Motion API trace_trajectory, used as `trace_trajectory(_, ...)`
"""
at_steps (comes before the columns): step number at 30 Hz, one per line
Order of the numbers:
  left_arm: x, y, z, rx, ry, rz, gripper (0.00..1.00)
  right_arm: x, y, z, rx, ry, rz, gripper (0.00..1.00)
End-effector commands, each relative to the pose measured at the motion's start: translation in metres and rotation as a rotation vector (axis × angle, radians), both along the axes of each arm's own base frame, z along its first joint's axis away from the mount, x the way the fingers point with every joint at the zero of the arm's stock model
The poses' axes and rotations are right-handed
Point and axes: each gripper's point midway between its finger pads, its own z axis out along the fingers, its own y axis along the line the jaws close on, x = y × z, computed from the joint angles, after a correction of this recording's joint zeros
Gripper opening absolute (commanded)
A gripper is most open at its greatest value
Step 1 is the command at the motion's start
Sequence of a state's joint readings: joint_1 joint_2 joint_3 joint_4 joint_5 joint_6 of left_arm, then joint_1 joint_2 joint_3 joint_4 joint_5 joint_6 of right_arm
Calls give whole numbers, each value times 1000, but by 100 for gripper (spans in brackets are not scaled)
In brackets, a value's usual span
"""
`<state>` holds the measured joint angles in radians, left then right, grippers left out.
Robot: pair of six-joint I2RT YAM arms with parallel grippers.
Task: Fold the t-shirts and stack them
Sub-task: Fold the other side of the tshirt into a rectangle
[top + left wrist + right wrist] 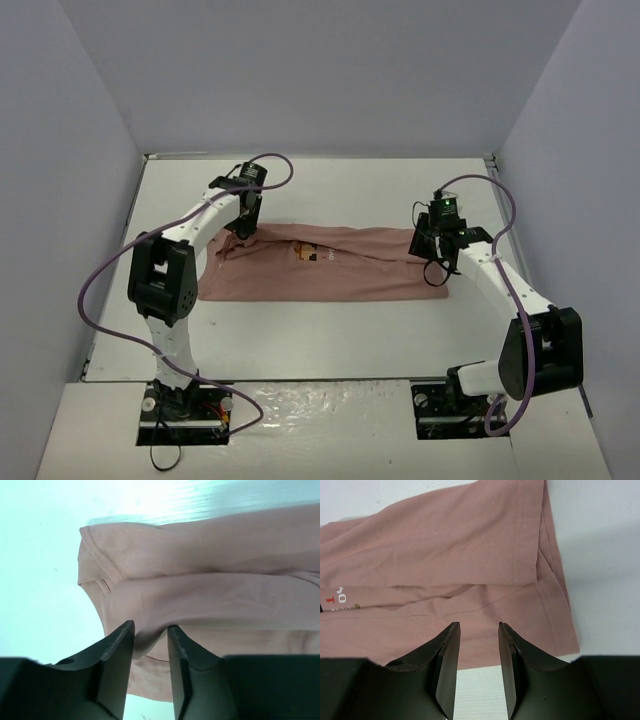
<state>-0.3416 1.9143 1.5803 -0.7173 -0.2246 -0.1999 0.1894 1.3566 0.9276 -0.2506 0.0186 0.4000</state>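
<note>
Left gripper (149, 626) stands with its jaws parted to a narrow gap, directly over the left end of the t-shirt (320, 272). Pink cloth shows through the gap. The fingertips (122, 632) touch the fabric; a fold of it is held between them.

Right gripper (479, 625) likewise has its jaws apart by a similar gap but grips nothing. It sits over the right end of the same garment, with cloth below the tips and bare table (330, 335) showing just behind them.

Between the two grippers, the t-shirt lies flat on the table as a long band, folded lengthwise with one layer overlapping another. Ahead of the left gripper, a stitched edge (95, 555) curls at the garment's end, with table surface beyond it. Ahead of the right gripper, a hem seam (520, 535) runs away from the fingers, and the corner of the cloth (570, 647) lies just to one side. A small printed graphic (310, 255) sits near the middle of the band, closer to the left gripper.

Purple cables (288, 172) loop above both arms, clear of the cloth. Plain walls (320, 70) enclose the table on three sides, well apart from either gripper.
</note>
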Motion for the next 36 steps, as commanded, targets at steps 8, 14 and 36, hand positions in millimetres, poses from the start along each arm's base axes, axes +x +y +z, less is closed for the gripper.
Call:
trace_trajectory(8, -6, 8, 45, -36, -65, -34, 44, 1, 1, -2, 16, -5, -9, 34)
trace_trajectory(14, -50, -33, 40, -120, -42, -62, 27, -2, 0, -3, 15, -6, -6, 34)
trace_trajectory(36, -24, -22, -28, 194, 44, -71, 34, -15, -3, -14, 10, 21, -10, 34)
